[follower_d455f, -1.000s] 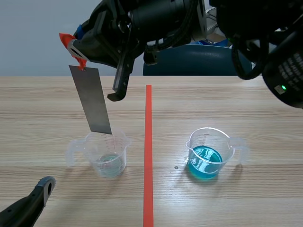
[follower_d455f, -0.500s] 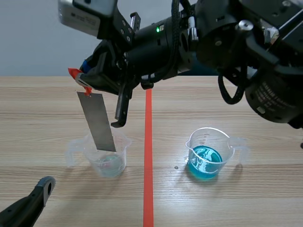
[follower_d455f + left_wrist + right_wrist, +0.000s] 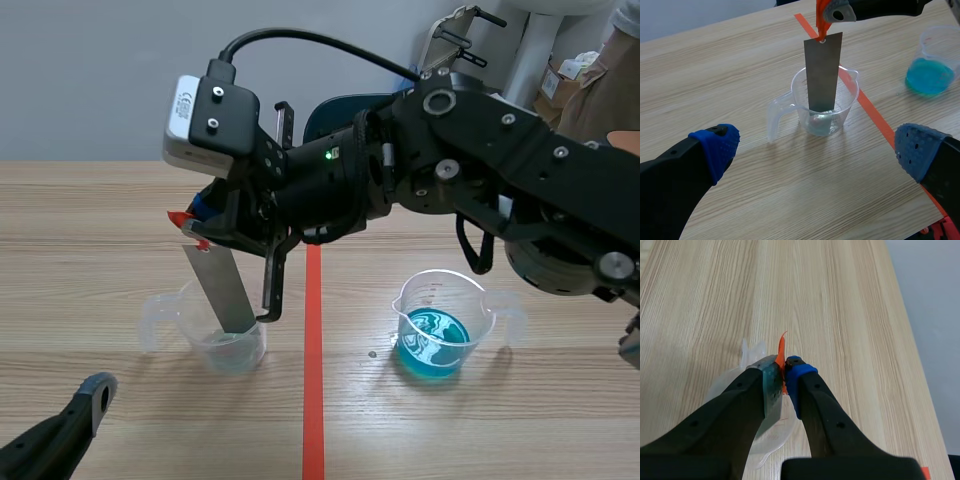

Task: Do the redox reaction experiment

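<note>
A grey metal strip with an orange tab at its top hangs from my right gripper, which reaches across from the right and is shut on the tab. The strip's lower end stands inside a clear measuring cup left of the tape line; the cup holds a little pale liquid. In the left wrist view the strip dips into that cup ahead of my left gripper, which is open and low at the near left. A second clear cup with blue liquid stands right of the line.
An orange-red tape line runs down the table between the two cups. A few small droplets lie on the wood beside the blue cup. A blue chair back and white stand legs are beyond the table's far edge.
My right arm has come down, lowering the metal strip from above the left cup until its lower end is inside the cup. The left gripper has stayed put.
</note>
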`<control>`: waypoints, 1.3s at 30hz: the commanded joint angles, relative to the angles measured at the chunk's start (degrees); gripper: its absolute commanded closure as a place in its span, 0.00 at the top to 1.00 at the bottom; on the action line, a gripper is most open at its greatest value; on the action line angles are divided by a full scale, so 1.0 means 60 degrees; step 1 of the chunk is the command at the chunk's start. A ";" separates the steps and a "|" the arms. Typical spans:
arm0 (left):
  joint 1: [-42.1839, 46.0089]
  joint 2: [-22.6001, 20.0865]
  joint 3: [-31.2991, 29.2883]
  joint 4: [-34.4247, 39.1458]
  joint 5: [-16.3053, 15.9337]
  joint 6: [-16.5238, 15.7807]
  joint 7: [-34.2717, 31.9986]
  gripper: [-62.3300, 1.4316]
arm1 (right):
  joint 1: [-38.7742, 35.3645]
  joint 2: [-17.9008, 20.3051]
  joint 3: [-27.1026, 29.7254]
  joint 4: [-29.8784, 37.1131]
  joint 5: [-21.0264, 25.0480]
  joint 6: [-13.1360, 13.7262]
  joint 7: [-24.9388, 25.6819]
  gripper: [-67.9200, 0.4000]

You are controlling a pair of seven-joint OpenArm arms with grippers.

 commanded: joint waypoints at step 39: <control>-0.0029 0.0095 -0.0025 0.0244 -0.0015 0.0047 -0.0186 1.00 | 0.0047 -0.0408 0.0029 -0.0423 -0.0980 0.0292 0.1129 1.00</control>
